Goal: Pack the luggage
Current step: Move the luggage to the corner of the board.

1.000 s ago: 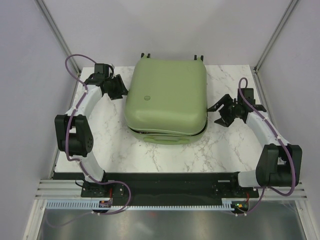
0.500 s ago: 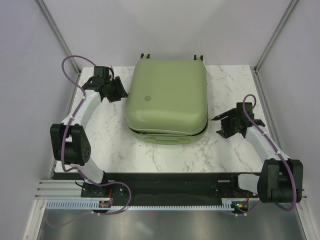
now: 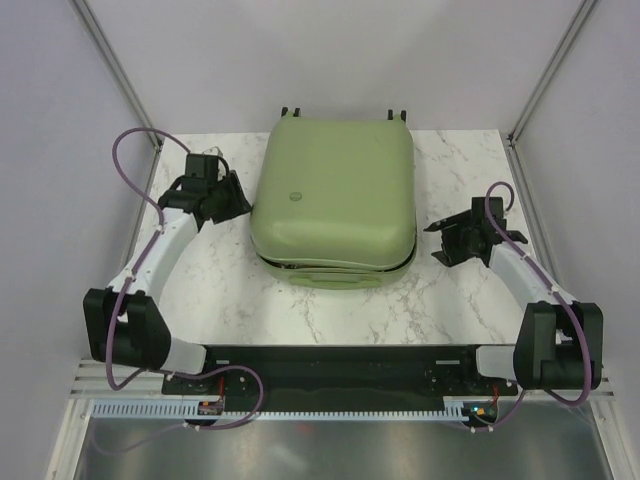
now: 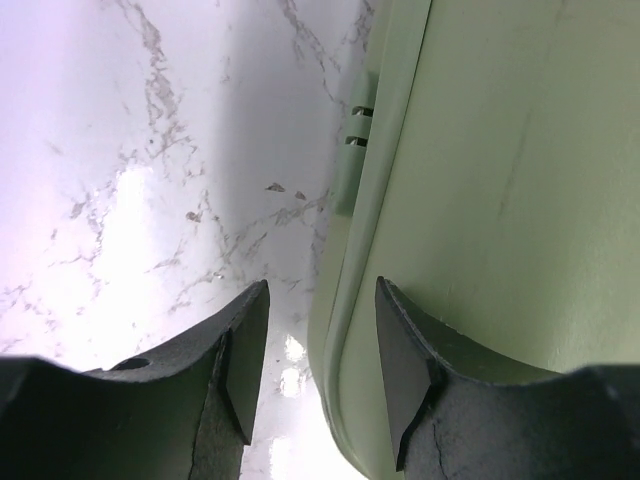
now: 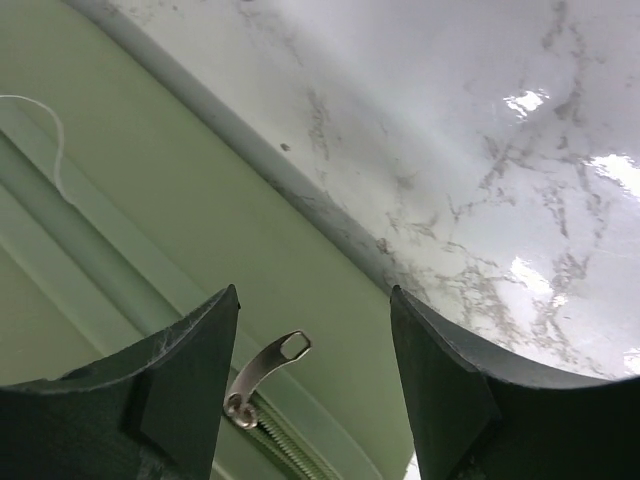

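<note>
White marble-patterned tabletop (image 3: 240,290) — glare patches, plain pale lilac walls (image 3: 330,50), slanted aluminium frame posts (image 3: 112,62)

White-shelled left arm (image 3: 160,250) and right arm (image 3: 522,272), black joint housings (image 3: 125,335), looping purple cables (image 3: 113,160), black wedge-shaped tool fingers (image 4: 235,370)

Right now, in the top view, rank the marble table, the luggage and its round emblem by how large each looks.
Largest to smallest:
1. the marble table, spreading past the case on three sides
2. the luggage
3. the emblem, a tiny disc on the shell
</note>
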You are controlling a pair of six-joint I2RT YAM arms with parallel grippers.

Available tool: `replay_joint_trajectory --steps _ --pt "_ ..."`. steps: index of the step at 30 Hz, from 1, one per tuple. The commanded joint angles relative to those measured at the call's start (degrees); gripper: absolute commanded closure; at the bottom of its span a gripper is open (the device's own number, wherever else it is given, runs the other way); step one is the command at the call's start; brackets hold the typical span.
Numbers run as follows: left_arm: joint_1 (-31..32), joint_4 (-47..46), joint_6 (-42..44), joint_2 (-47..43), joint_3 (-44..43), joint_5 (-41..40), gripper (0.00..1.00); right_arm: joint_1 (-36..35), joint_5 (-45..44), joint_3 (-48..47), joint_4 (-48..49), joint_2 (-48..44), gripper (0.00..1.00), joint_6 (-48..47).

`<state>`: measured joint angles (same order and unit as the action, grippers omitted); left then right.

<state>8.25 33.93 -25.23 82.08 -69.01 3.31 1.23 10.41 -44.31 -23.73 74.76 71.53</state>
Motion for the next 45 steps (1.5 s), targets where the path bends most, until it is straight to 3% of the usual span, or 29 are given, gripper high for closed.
replay_joint_trajectory --steps 1,9,15,20,23,30,33,36,45 --pt "7.21 -0.18 -1.75 -6.4 3.78 -1.45 0.46 -0.18 -0.22 -3.41 2.02 0.38 0.3 2.56" --pt "19.51 -1.24 -4.55 -15.88 10.99 -7.52 0.46 -0.8 1.72 -5.17 1.49 2.93 0.34 3.18" --pt "19.96 1.65 -5.17 -18.63 13.38 -10.52 0.46 -0.8 1.27 -4.99 1.05 4.95 0.39 1.69" --pt "19.96 2.8 -5.62 -20.46 13.64 -5.6 0.46 -0.8 0.57 -5.96 1.05 6.45 0.57 -0.42" --pt "19.96 3.42 -2.98 -23.36 15.4 -3.49 0.45 -0.8 0.13 -6.4 0.96 6.89 0.63 -0.77" --pt "20.05 3.42 0.7 -28.12 19.26 11.88 0.46 -0.8 0.48 -6.05 0.26 7.5 0.79 -2.0" --pt "20.4 3.6 1.33 -29.0 21.02 18.46 0.46 -0.8 0.57 -5.7 -0.27 7.24 0.91 -2.88" --pt "21.54 3.6 1.07 -28.3 22.34 19.98 0.46 -0.8 0.4 -5.69 -1.41 6.8 0.99 -4.2" --pt "26.55 2.9 1.15 -21.53 22.17 18.84 0.46 0.34 -2.33 -4.03 -6.86 1.62 1.0 -7.71"
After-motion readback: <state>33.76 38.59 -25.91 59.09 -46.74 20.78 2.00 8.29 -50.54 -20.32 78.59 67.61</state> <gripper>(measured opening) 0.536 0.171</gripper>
